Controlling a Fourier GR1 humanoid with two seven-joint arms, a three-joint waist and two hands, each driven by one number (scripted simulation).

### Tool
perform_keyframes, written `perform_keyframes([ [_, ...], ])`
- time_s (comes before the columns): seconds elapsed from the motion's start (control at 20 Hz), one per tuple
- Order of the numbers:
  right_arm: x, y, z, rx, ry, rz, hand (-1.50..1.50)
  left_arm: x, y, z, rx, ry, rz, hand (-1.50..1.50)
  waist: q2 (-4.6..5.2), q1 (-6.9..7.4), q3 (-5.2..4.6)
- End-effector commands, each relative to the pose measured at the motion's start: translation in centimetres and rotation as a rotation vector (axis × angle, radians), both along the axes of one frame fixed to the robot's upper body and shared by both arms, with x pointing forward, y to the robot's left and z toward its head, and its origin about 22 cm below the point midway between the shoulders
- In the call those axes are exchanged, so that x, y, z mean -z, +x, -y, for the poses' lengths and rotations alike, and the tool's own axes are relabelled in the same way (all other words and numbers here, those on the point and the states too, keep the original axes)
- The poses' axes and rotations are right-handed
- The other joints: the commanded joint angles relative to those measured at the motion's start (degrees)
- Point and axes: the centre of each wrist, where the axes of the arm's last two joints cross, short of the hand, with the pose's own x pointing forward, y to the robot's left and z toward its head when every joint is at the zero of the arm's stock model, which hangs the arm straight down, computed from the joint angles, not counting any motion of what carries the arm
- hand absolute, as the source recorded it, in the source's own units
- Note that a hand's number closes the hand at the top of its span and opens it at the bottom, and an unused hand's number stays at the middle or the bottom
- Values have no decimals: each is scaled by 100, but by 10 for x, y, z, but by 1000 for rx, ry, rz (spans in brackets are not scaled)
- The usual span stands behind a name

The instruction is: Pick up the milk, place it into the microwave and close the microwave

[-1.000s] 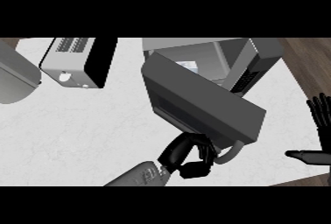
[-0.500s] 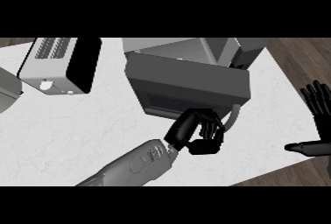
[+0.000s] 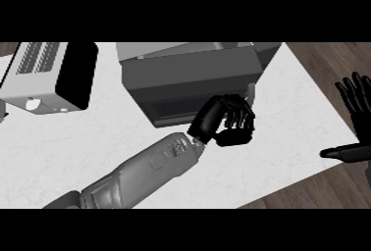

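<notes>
We see the left forearm [image 3: 141, 174] rising from the lower edge of the view and slanting up toward the right across the white surface [image 3: 65, 147], its grey shell ending at a wrist just below the microwave [image 3: 192, 81]. The left hand [image 3: 225, 122] sits at the microwave's front lower corner, on the side toward the surface's right edge; its fingers are curled inward with the knuckles against the dark door face, and we see nothing enclosed in them. The microwave stands near the far edge of the surface, about midway along it, and its door [image 3: 188, 90] lies nearly flat against the body, tilted slightly in the view. The milk is not visible anywhere on the surface, and we cannot tell from this view whether it lies inside the microwave. A toaster [image 3: 51, 76] stands near the far left corner of the surface, well apart from the hand. The right hand [image 3: 355, 122] shows at the right edge of the view, beyond the surface's right edge and over the wooden floor [image 3: 326, 63], resting with its fingers straight and pointing up and its thumb stretched out sideways toward the surface.
</notes>
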Motion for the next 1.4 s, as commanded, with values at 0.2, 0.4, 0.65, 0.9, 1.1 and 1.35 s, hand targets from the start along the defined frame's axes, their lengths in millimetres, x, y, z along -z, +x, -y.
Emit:
perform_keyframes([
  [0.2, -25, 18, -11, -150, 39, 57, -150, -30, 22, 10, -45, -30, 31, 150, 138, -257, 19],
  [0.4, -40, 25, -11, -191, 30, 68, -150, -40, 31, 11, -73, -22, 49, 150, 142, -355, 23],
  [0.65, -52, 33, -23, -278, 56, 86, -150, -58, 40, 15, -74, -53, 69, 150, 192, -442, 39],
  [0.9, -56, 36, -34, -362, 37, 48, -150, -57, 41, 15, -107, -63, 73, 150, 251, -510, 58],
  [1.1, -81, 43, -45, -455, -43, 77, 150, -59, 40, 16, -121, -72, 79, 150, 216, -541, 49],
  [1.35, -106, 46, -76, -659, -120, 128, 150, -53, 39, 14, -135, -72, 66, 150, 185, -515, 50],
])
